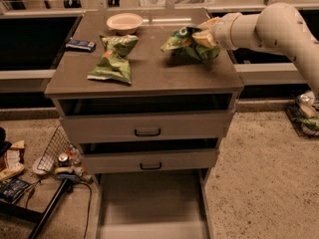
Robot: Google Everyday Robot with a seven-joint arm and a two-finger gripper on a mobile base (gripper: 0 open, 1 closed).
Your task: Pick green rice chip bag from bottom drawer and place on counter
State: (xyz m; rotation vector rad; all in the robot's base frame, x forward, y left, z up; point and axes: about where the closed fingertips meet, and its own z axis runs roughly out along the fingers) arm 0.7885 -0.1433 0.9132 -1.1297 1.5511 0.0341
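Note:
The green rice chip bag (185,43), crumpled bright green with orange-yellow patches, is being released by my gripper (203,37) onto the right part of the counter (149,71). The gripper comes in from the right on a white arm and is opening at the bag's right end. The bottom drawer (152,203) is pulled out below, its pale floor bare.
A paler green bag (114,59) twisted at its middle lies on the counter's left. A pale bowl (124,21) stands at the back and a dark small packet (79,45) at the far left. The two upper drawers (147,128) stand slightly open. Clutter and a wire basket (52,156) lie on the floor at left.

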